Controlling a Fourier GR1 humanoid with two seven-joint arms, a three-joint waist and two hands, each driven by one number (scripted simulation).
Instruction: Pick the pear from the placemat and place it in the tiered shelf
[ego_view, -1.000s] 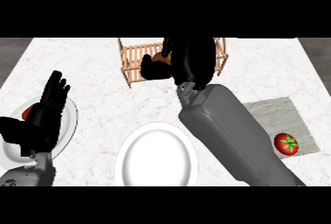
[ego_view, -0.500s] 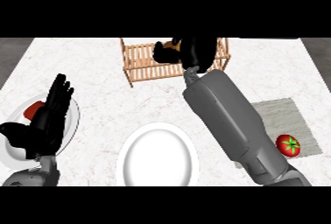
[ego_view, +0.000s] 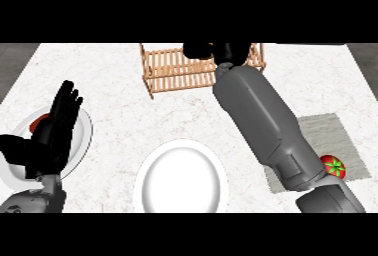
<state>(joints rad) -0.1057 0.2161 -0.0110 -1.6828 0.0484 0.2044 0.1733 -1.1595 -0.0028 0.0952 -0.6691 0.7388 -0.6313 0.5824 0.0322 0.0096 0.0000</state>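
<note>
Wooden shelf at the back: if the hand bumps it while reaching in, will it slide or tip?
The wooden shelf looks like thin open slats, so probably light and apt to slide on the smooth marble counter. Being low and wide, it seems unlikely to tip. The right hand is over it.

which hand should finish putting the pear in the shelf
Right. The right hand is already over the wooden tiered shelf, forearm stretched across the counter; the pear itself isn't visible. The left hand rests open over a plate at the left edge, away from the shelf.

Bright, even light; faint soft shadows.
</note>
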